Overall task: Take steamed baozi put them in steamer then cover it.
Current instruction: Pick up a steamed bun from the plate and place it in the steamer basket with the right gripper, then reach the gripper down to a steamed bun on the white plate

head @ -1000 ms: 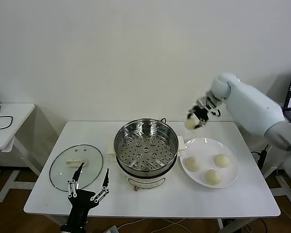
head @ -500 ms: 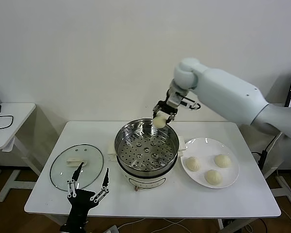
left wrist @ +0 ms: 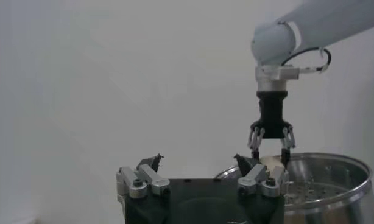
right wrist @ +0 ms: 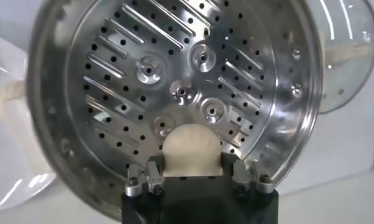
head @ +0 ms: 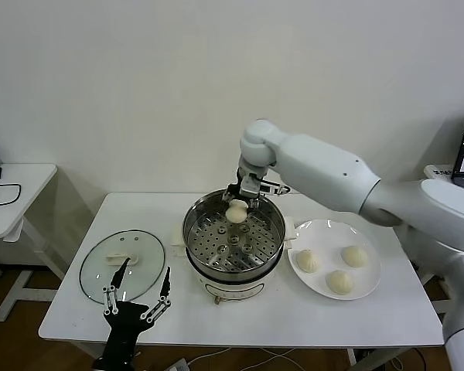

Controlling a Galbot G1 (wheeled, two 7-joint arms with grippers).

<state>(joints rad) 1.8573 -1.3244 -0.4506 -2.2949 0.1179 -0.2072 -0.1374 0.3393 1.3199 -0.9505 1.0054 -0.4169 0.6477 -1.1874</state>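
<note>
Between my right gripper's (head: 237, 207) fingers (right wrist: 242, 172) I have a bun (right wrist: 192, 150) pinched by its sides, hanging just above the steamer's (head: 272, 236) perforated tray (right wrist: 144, 79), toward its far rim. It looks soft, light and easily dented, so I judge a gentle hold low on its round flanks, off the pinched top, suits it. Farther out, three buns (head: 339, 281) wait on the plate (head: 371, 284), and my left gripper (head: 136, 294) idles spread wide beside the lid (head: 100, 263).
</note>
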